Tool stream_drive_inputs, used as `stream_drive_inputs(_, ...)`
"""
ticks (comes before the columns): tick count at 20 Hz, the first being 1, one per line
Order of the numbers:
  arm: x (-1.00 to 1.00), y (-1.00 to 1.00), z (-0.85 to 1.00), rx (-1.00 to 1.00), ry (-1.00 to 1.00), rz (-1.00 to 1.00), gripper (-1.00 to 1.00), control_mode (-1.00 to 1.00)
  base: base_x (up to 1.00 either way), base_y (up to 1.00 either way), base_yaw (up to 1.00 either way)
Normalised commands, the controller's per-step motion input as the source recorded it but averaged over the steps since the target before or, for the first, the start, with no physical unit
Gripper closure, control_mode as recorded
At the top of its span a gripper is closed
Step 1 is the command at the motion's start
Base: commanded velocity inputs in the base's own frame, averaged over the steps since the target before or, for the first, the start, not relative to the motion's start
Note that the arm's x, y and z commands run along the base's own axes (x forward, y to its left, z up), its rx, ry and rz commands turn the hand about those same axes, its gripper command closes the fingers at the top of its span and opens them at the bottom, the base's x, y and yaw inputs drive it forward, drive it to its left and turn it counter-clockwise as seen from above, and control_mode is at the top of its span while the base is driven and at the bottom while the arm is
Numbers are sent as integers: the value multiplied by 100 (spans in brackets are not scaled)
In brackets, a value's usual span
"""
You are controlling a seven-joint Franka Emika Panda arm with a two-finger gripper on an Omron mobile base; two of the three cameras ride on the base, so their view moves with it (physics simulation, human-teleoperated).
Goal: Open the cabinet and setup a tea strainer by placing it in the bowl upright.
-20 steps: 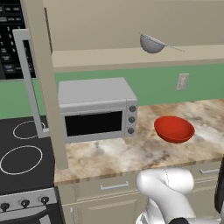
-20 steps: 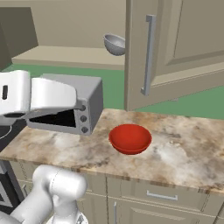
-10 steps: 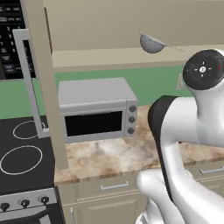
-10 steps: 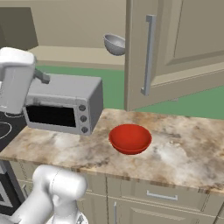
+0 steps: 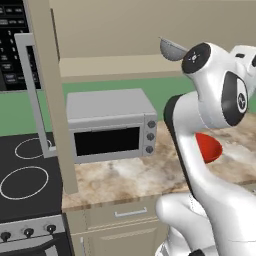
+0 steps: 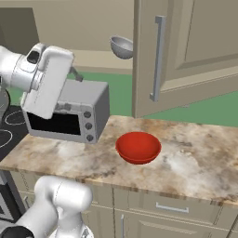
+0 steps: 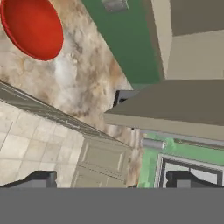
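Cabinet (image 6: 186, 51) door's swung wide, so that part's done! The tea strainer (image 6: 122, 46) sits up on the cabinet shelf, untouched, and the bowl (image 6: 138, 148) waits on the counter (image 6: 195, 158) below. The gripper (image 7: 111, 180) hangs wide apart, holding nothing. Grab and placement are left.

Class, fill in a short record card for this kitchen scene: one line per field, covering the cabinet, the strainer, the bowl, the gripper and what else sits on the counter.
cabinet: door swung open, silver bar handle on it
tea strainer: on the cabinet shelf, not yet picked up
bowl: red, empty, on the marble counter right of the microwave
gripper: fingers apart, holding nothing, away from the strainer
microwave: grey, on the counter beside the stove
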Motion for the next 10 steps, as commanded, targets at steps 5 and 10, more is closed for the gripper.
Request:
stream_drive_inputs(5,55,-51,-9,0,36,-1,-100,-100,0,0,0)
stream_drive_inputs(10,35,-50,-1,0,26,0,-100,-100,0,0,0)
